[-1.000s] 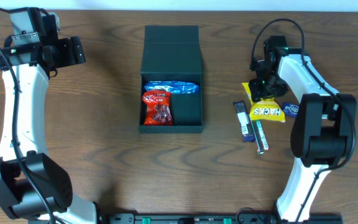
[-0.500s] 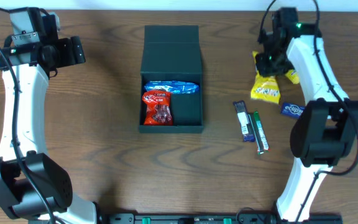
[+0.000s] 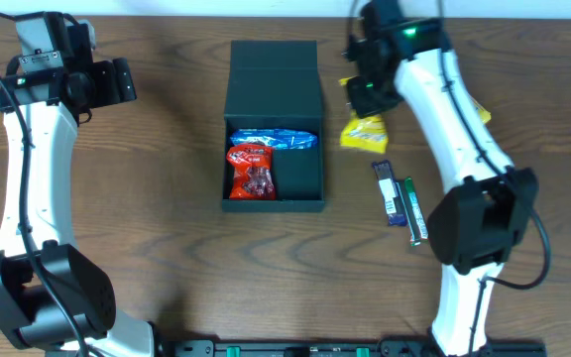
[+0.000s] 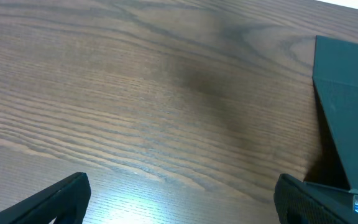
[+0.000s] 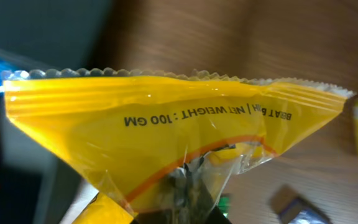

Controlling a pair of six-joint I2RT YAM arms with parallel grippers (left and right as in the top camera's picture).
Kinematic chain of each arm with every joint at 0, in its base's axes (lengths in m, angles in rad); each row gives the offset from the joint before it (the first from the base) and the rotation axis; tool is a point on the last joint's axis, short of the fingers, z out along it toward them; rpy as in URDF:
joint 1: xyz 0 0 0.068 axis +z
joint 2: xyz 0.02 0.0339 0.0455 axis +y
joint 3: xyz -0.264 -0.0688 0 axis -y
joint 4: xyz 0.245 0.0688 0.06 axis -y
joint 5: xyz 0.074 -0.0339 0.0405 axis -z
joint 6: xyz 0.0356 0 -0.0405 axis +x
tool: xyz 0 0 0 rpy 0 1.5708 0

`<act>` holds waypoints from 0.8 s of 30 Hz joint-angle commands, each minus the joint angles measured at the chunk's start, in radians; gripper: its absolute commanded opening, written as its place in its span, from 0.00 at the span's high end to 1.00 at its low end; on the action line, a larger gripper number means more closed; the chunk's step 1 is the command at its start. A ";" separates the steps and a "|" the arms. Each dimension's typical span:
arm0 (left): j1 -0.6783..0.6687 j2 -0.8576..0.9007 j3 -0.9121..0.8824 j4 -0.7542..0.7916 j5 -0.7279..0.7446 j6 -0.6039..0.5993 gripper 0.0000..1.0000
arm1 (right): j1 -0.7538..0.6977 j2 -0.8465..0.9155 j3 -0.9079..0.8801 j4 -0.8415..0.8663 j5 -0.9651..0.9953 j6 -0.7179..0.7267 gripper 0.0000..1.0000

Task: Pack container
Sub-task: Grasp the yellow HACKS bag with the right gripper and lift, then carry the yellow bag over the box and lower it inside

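Note:
The container (image 3: 274,79), a dark teal-black box, stands open at the table's middle with its flap lid folded back. Inside lie a blue packet (image 3: 274,140) and a red packet (image 3: 251,171). My right gripper (image 3: 367,94) is shut on a yellow snack packet (image 3: 363,132) and holds it in the air just right of the container. The packet fills the right wrist view (image 5: 166,130), pinched between the fingers (image 5: 188,199). My left gripper (image 3: 117,81) is open and empty at the far left. In its wrist view the fingers (image 4: 185,205) hang over bare wood, with the container's side (image 4: 347,106) at the right.
A purple bar (image 3: 390,191) and a green bar (image 3: 416,210) lie side by side right of the container. Another yellow packet (image 3: 481,114) peeks out from behind the right arm. The right wrist view shows a small blue packet (image 5: 294,208) on the wood below.
My right gripper has lifted the yellow packet off the table and carried it up and left, to just beside the container. The left arm has not moved.

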 commanded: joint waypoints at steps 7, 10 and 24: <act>0.006 0.012 0.006 -0.003 0.000 -0.011 0.05 | 0.246 0.000 0.060 0.024 -0.042 0.219 0.99; 0.006 0.012 0.006 -0.003 0.000 -0.011 0.05 | 0.298 0.000 0.060 0.024 -0.042 0.309 0.99; 0.006 0.012 0.006 -0.011 0.000 -0.011 0.05 | 0.426 0.065 0.058 0.055 -0.022 0.534 0.99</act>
